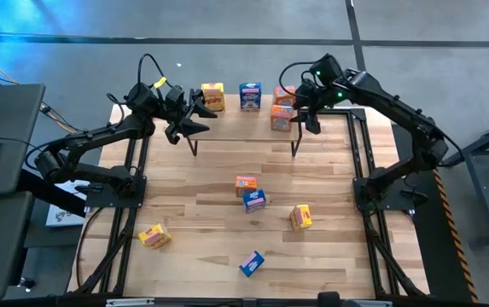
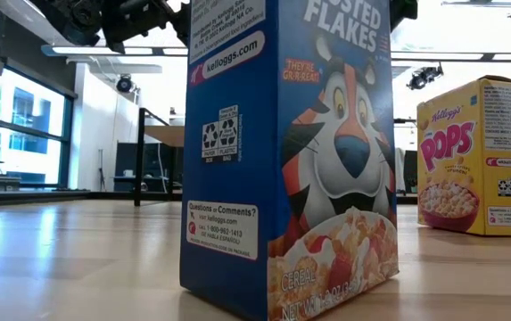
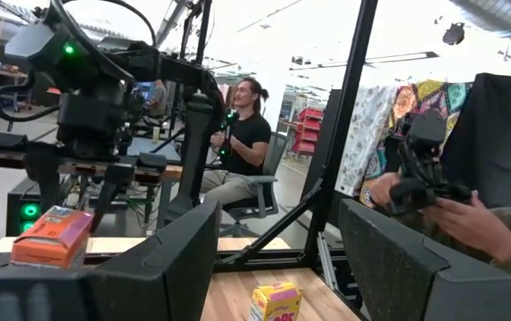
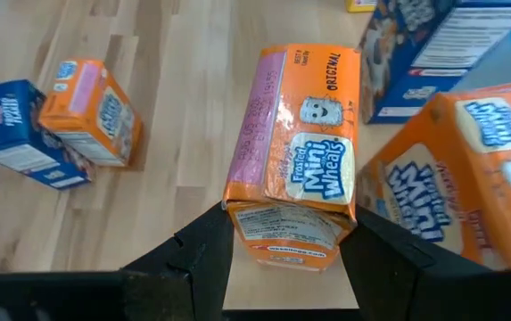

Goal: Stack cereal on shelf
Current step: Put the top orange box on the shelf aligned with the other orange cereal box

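Now right hand (image 4: pixel 286 245) grips orange box (image 4: pixel 295 152) — over shelf (image 1: pixel 244 128).

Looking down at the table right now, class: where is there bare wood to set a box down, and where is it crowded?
Free: the shelf's near strip, in front of its boxes; the table between the yellow box and the blue box. Crowded: the shelf's right end, where the right gripper holds an orange box, and mid-table.

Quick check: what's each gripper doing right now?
Left gripper: fingers open, empty, over the shelf's left end.
Right gripper: shut on an orange cereal box at the shelf's right end.
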